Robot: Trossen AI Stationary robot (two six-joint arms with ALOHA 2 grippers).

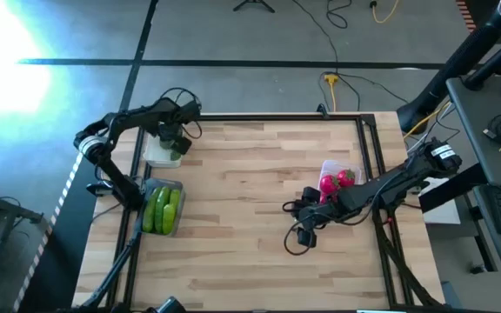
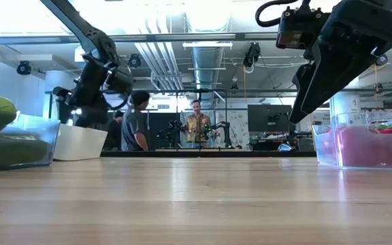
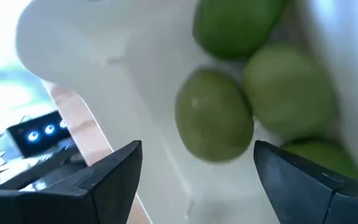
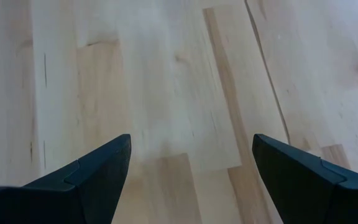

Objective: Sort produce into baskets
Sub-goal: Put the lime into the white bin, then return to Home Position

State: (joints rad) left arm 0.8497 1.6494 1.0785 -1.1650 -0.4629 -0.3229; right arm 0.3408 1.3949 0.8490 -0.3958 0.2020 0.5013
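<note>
My left gripper (image 1: pixel 177 142) is open over the white tray (image 1: pixel 156 155) at the table's far left. In the left wrist view its fingers (image 3: pixel 197 171) stand on either side of a green lime (image 3: pixel 213 115) without touching it. Several limes lie on the tray's floor (image 3: pixel 135 68). Long green cucumbers (image 1: pixel 162 209) lie in a clear tub at the left edge. Red strawberries (image 1: pixel 337 181) lie in a clear tub on the right. My right gripper (image 1: pixel 292 211) is open and empty above bare wood (image 4: pixel 191 168), just left of the strawberry tub.
The wooden table top (image 1: pixel 250 243) shows bare between the two arms and toward the near edge. In the low view the cucumber tub (image 2: pixel 12 139) and white tray (image 2: pixel 80 141) stand left and the strawberry tub (image 2: pixel 366 144) right. People stand in the room behind.
</note>
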